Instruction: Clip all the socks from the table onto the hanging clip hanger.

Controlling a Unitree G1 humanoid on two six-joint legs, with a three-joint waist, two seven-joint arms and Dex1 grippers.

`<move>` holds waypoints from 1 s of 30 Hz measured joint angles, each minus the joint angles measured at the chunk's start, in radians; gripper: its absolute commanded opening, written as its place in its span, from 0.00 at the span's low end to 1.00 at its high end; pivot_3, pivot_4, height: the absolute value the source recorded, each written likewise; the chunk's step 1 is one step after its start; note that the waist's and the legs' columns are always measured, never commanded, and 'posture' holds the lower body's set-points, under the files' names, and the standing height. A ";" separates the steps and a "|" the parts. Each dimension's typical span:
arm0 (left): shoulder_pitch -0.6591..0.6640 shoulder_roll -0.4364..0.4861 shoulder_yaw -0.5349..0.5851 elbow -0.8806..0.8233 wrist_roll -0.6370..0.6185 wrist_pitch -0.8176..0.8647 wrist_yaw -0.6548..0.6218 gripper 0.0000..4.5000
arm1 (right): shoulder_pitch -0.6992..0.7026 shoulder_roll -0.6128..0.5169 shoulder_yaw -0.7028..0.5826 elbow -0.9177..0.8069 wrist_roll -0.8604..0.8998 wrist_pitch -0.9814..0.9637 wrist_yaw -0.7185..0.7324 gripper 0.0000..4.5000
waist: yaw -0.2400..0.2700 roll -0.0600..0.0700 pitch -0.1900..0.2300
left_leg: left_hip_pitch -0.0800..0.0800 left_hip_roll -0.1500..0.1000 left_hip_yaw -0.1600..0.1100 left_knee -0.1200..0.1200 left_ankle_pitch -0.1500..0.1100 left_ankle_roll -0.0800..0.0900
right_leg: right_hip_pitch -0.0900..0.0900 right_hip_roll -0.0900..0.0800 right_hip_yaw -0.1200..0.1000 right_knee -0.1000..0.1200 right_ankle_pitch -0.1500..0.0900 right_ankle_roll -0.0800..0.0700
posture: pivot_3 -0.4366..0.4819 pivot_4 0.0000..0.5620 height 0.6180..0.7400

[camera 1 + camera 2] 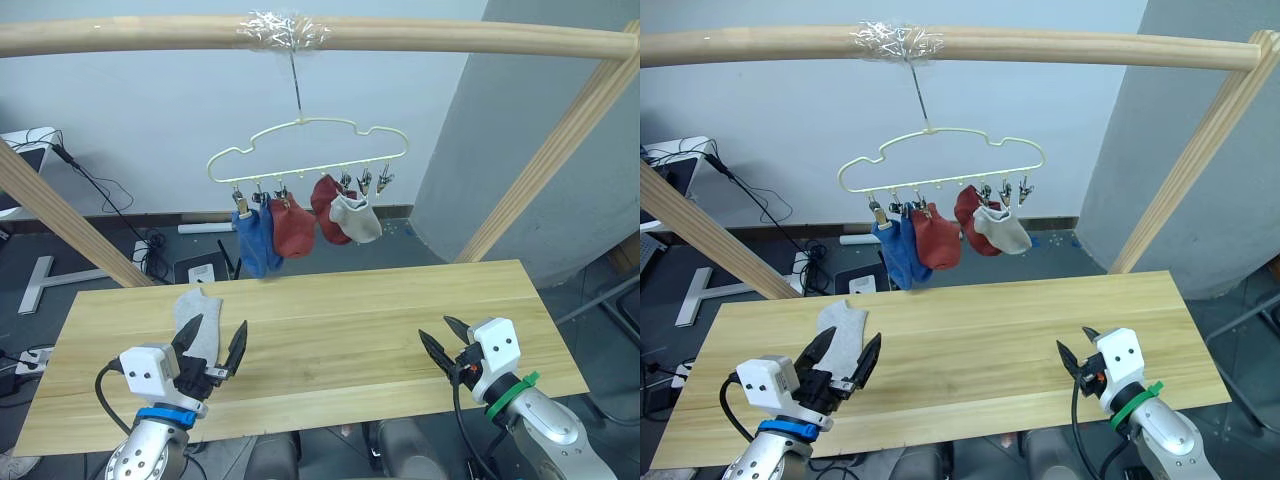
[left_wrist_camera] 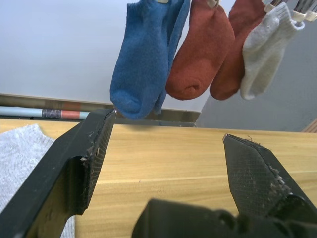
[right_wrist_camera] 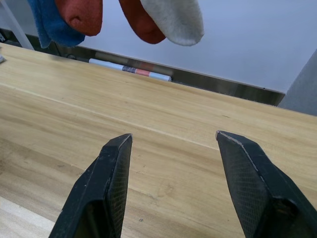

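The pale yellow clip hanger point(image 1: 300, 150) hangs from a wire above the far edge of the table point(image 1: 340, 320). Clipped to it, left to right, are two blue socks point(image 1: 257, 240), a rust red sock point(image 1: 293, 225), a second red sock point(image 1: 326, 205) and a light grey sock point(image 1: 358, 218). One more grey sock point(image 1: 193, 312) lies flat on the table's left side. My left gripper point(image 1: 220, 330) is open just in front of that sock, holding nothing. At the table's front right, my right gripper point(image 1: 437, 330) is open over bare wood.
A thick wooden beam point(image 1: 450, 35) carries the hanger, with slanted wooden struts on the left point(image 1: 60, 215) and right point(image 1: 560, 150). Cables and a power strip point(image 1: 150, 250) lie on the floor behind the table. One clip point(image 1: 375, 180) at the hanger's right end is free.
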 measured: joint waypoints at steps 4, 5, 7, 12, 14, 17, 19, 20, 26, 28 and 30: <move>-0.004 0.002 -0.023 -0.026 0.004 0.025 0.016 0.89 | -0.001 -0.001 0.000 0.005 0.002 0.000 0.003 0.62 | 0.001 0.000 0.000 | 0.000 0.000 0.000 0.000 0.000 0.000 | 0.000 0.000 0.000 0.000 0.000 0.000 | 0.30 0.33 1.00; -0.005 0.002 -0.026 -0.031 0.005 0.029 0.018 0.89 | -0.002 -0.001 0.000 0.005 0.002 0.001 0.004 0.62 | 0.001 0.000 0.000 | 0.001 0.000 0.000 0.000 0.000 0.000 | 0.001 0.000 0.000 0.001 0.000 0.000 | 0.30 0.33 1.00; -0.005 0.005 -0.035 -0.046 0.005 0.041 0.029 0.89 | -0.005 -0.001 0.000 0.005 0.003 0.001 0.005 0.62 | 0.001 0.000 0.000 | 0.001 0.000 0.000 0.000 0.000 0.000 | 0.001 0.000 0.000 0.001 0.000 0.000 | 0.30 0.34 1.00; -0.003 0.010 -0.038 -0.067 0.005 0.068 0.038 0.89 | -0.008 -0.001 -0.001 0.005 0.004 0.004 0.006 0.62 | 0.001 0.000 0.000 | 0.004 0.000 0.000 0.000 0.000 0.000 | 0.003 0.000 0.001 0.002 0.000 0.000 | 0.31 0.34 1.00; -0.004 0.014 -0.039 -0.085 0.005 0.081 0.043 0.89 | -0.009 -0.001 0.000 0.005 0.005 0.007 0.006 0.62 | 0.001 0.000 0.000 | 0.005 0.000 0.000 0.000 0.000 0.000 | 0.005 0.000 0.001 0.002 0.000 0.000 | 0.31 0.35 1.00; -0.009 0.017 -0.039 -0.090 0.005 0.093 0.050 0.89 | -0.009 -0.001 0.000 0.005 0.006 0.015 0.006 0.62 | 0.001 0.000 0.000 | 0.010 0.000 0.000 0.000 0.000 0.000 | 0.011 0.000 0.001 0.001 -0.001 -0.001 | 0.31 0.35 1.00; -0.009 0.017 -0.039 -0.090 0.005 0.101 0.052 0.89 | -0.009 -0.001 -0.001 0.005 0.006 0.019 0.006 0.62 | 0.000 0.000 0.000 | 0.014 0.001 0.000 -0.001 0.000 0.000 | 0.014 0.000 0.000 -0.001 -0.001 -0.001 | 0.31 0.35 1.00; -0.009 0.017 -0.040 -0.090 0.005 0.103 0.053 0.89 | -0.009 -0.001 -0.001 0.005 0.007 0.019 0.006 0.62 | 0.000 0.000 0.000 | 0.014 0.001 0.000 -0.001 0.000 0.000 | 0.014 0.000 0.000 -0.001 -0.001 -0.001 | 0.31 0.35 1.00; -0.011 0.018 -0.054 -0.091 0.005 0.106 0.055 0.89 | -0.005 -0.003 -0.002 0.005 0.009 0.019 0.011 0.62 | 0.000 0.000 0.000 | 0.014 0.001 0.000 -0.001 0.000 0.000 | 0.014 -0.001 0.000 -0.002 -0.001 -0.001 | 0.30 0.37 1.00; -0.014 0.019 -0.057 -0.091 0.005 0.108 0.055 0.89 | -0.002 -0.003 -0.002 0.005 0.009 0.019 0.012 0.62 | 0.000 0.001 0.000 | 0.014 0.001 0.000 -0.002 0.000 0.000 | 0.014 -0.001 0.000 -0.002 -0.001 -0.001 | 0.30 0.37 1.00; -0.016 0.022 -0.057 -0.092 0.005 0.109 0.055 0.89 | -0.001 -0.003 -0.002 0.005 0.009 0.019 0.012 0.62 | 0.001 0.001 0.000 | 0.013 0.001 0.000 -0.002 -0.001 0.000 | 0.014 -0.001 0.000 -0.003 -0.001 -0.001 | 0.30 0.37 1.00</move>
